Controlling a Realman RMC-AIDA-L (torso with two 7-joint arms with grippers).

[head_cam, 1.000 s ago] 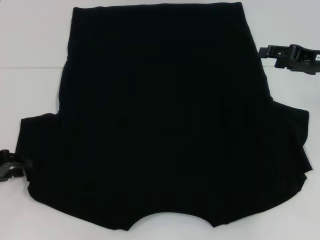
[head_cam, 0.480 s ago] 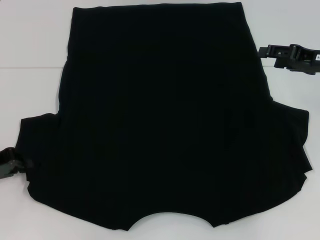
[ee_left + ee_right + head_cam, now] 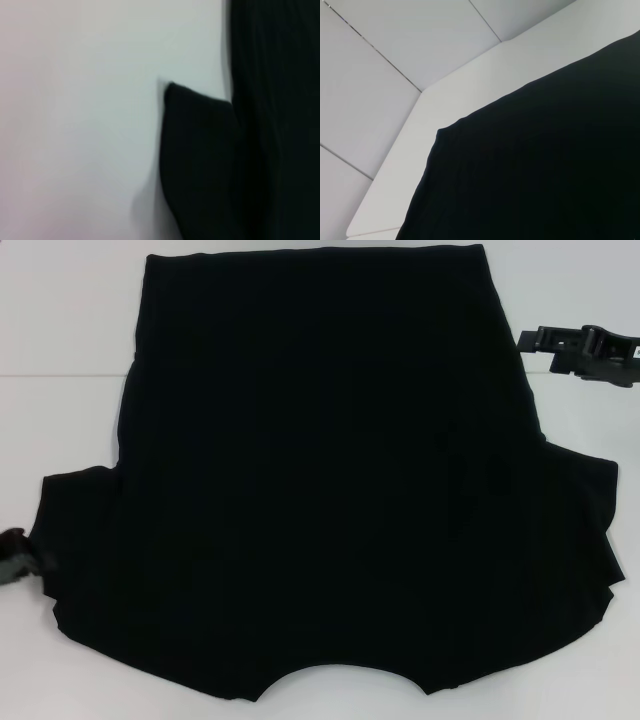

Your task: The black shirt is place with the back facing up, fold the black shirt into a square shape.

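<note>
**Black shirt spread flat on a white tabletop, a gripper at each side**

A large black shirt (image 3: 330, 480) lies spread flat across a white tabletop (image 3: 60, 360), filling most of the head view. Its straight hem is at the far edge. The curved neckline is at the near edge, closest to the robot. The two short sleeves stick out to either side in the near half. The side facing up is plain black, with no lettering showing.

The left gripper (image 3: 14, 558) is low at the left edge of the head view, right against the outer edge of the left sleeve. Only a small part of it shows. It is closed, but whether it is holding the fabric cannot be told.

The right gripper (image 3: 585, 348) is off the far right side of the shirt, just beside its edge, over bare tabletop. It holds nothing, and its finger spread cannot be judged.

The left wrist view shows a rounded lobe of black fabric lying on the white surface. The right wrist view shows one corner of the shirt on the tabletop.
</note>
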